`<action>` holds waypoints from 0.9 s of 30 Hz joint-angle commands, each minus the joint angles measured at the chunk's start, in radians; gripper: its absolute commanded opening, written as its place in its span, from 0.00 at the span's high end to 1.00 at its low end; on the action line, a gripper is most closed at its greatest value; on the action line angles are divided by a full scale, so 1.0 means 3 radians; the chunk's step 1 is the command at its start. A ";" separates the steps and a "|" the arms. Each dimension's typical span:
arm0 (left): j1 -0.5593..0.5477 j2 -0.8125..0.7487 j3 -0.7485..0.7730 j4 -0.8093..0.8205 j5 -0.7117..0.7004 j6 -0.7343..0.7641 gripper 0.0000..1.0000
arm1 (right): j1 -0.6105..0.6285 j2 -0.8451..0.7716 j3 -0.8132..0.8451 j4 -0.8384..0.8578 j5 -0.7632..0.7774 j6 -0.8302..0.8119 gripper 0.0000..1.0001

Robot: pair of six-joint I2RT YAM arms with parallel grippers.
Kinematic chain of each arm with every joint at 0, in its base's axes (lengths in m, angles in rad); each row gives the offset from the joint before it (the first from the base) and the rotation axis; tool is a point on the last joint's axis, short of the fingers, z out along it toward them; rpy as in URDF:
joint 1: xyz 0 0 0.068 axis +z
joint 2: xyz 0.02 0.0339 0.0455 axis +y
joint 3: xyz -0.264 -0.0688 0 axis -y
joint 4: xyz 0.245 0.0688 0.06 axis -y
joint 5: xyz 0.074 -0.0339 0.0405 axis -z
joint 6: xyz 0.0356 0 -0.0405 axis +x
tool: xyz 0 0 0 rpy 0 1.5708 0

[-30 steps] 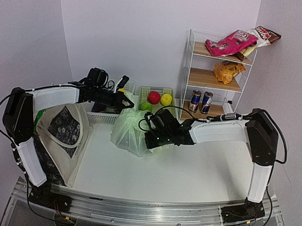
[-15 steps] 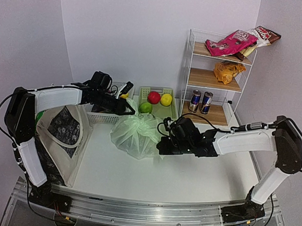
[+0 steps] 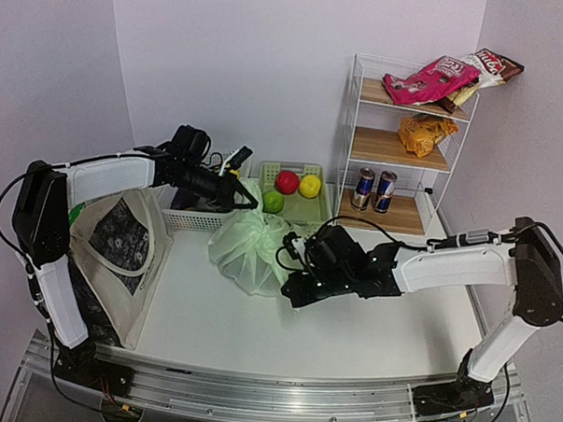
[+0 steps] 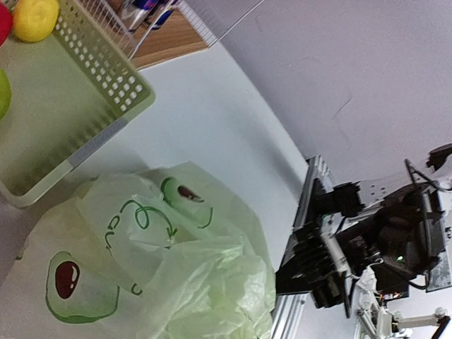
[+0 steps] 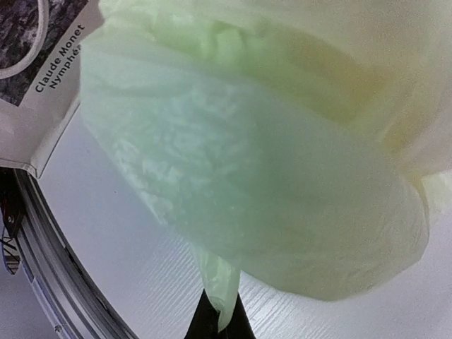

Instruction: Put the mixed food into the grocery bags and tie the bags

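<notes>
Pale-green avocado-printed plastic bag [image 3: 247, 252]; cream tote [image 3: 133, 303], dark-grey panel.

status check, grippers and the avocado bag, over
Left gripper shut at avocado bag top, hold unclear. Right gripper shut on a strip of it. Green basket close behind.

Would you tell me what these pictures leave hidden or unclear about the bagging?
Plastic bag contents: cloudy film hides them in every view.
Tote interior: top view shows only its printed outer side.
Left gripper: jaws outside the left wrist frame; small and dark from above, so any hold on the bag is unclear.
Cans: labels too small from above.
</notes>
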 commanded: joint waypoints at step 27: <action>0.0629 0.0226 0.0401 0.0774 -0.1060 0.0643 1.00 | 0.0549 0.0816 -0.0535 -0.1215 -0.0395 -0.0112 1.00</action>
